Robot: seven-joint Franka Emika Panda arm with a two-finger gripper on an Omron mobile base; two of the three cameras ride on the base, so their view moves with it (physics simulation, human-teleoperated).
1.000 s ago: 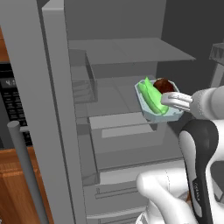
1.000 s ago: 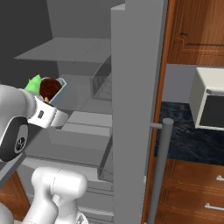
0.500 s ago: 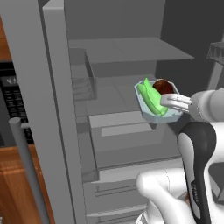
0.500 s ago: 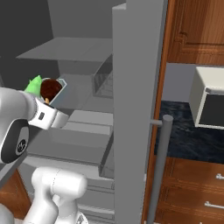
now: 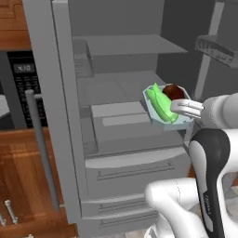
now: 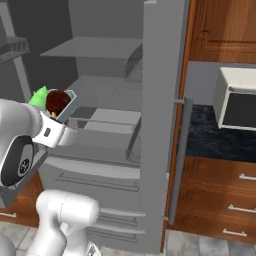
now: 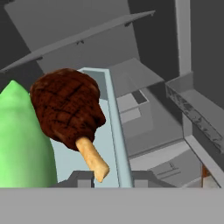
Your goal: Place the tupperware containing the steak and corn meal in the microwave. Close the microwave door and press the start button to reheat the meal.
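Before the open grey fridge [image 5: 125, 116], the fingers [image 5: 186, 109] grip the rim of the shallow pale blue-grey translucent tupperware [image 5: 166, 108] (green corn and brown steak [image 7: 68, 109] inside), held airborne, tilted.

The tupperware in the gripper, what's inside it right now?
The tupperware holds a bright green lump and a dark brown steak with a pale bone end. The tub's floor beneath them is mostly covered.
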